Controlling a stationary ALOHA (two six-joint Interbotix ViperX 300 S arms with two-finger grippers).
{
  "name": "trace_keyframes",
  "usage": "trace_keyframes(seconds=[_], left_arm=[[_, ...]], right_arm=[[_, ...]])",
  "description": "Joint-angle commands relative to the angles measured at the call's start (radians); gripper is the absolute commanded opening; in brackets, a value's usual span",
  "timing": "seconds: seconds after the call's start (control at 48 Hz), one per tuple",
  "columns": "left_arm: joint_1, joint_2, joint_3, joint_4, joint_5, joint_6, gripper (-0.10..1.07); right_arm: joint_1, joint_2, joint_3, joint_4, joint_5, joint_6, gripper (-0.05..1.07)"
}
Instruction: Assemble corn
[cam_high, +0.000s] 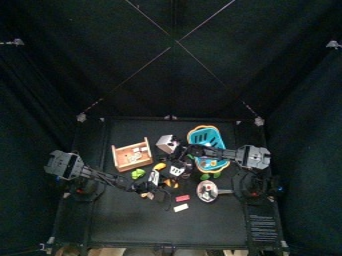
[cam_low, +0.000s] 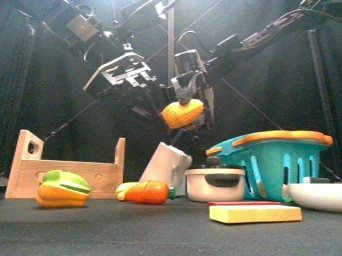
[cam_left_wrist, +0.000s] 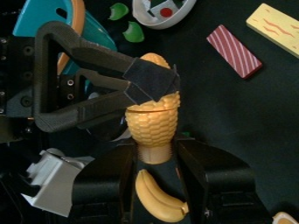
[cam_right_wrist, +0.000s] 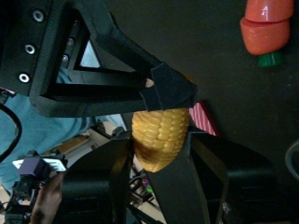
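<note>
A yellow corn cob (cam_low: 183, 112) with a kernel pattern hangs in the air above the table's middle, held from both ends. My left gripper (cam_left_wrist: 152, 144) is shut on one end of the cob (cam_left_wrist: 152, 122). My right gripper (cam_right_wrist: 160, 150) is shut on the other end (cam_right_wrist: 158, 136). Each wrist view shows the other arm's jaws pinching the cob's far end. Lime-green leaf-like pieces (cam_left_wrist: 138, 32) lie on the table below. A lime-green and yellow-orange toy (cam_low: 60, 188) lies at the front left; I cannot tell whether it belongs to the corn.
A wooden box (cam_low: 67, 165) stands at the left and a teal basket (cam_low: 274, 160) at the right. A white pot (cam_low: 214, 183), an orange piece (cam_low: 150, 192) and a flat yellow block (cam_low: 254, 212) lie in front. A banana (cam_left_wrist: 158, 197) and a red striped piece (cam_left_wrist: 233, 48) lie below.
</note>
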Motion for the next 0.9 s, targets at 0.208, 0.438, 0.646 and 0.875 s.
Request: trace_keyframes(seconds=[0.208,0.438,0.646,0.875], left_arm=[[-0.020,-0.009,-0.028,0.005,0.005,-0.003,0.63],[-0.014,-0.009,-0.020,0.000,0.005,-0.008,0.63],[-0.014,-0.009,-0.018,-0.002,0.005,-0.006,0.63],[-0.014,-0.009,-0.018,-0.015,0.005,-0.012,0.63]], right_arm=[[-0.028,-0.052,-0.035,0.002,-0.028,0.006,0.97],[-0.029,-0.078,-0.009,-0.046,-0.029,0.029,0.97],[-0.029,-0.089,0.009,-0.081,-0.035,0.054,0.97],[-0.029,-0.092,0.002,-0.092,-0.035,0.058,0.97]])
